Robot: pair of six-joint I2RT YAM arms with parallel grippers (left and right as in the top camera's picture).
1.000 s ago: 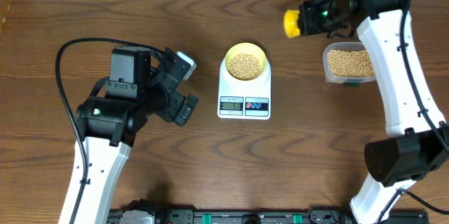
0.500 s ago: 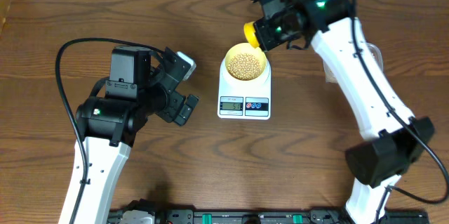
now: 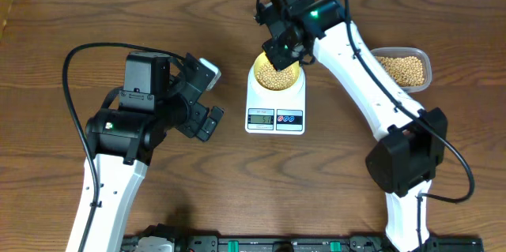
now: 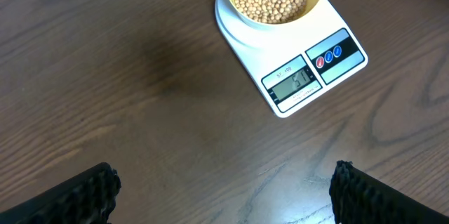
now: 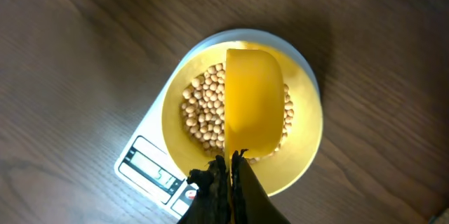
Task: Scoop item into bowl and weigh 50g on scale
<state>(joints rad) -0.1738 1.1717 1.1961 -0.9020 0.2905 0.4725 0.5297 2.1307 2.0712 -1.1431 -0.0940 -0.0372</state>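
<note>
Pinching the yellow scoop [image 5: 254, 101] tight, my right gripper [image 5: 230, 170] hangs it over the bowl [image 5: 309, 148] on the scale [image 3: 274, 118] so soybeans [image 5: 200, 112] land inside. My left gripper [image 3: 212, 98] rests wide open toward the table's [image 3: 332, 193] left edge.

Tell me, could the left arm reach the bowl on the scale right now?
Probably not cleanly: the table between is bare, but the right arm's yellow scoop hangs right over the bowl.
</note>
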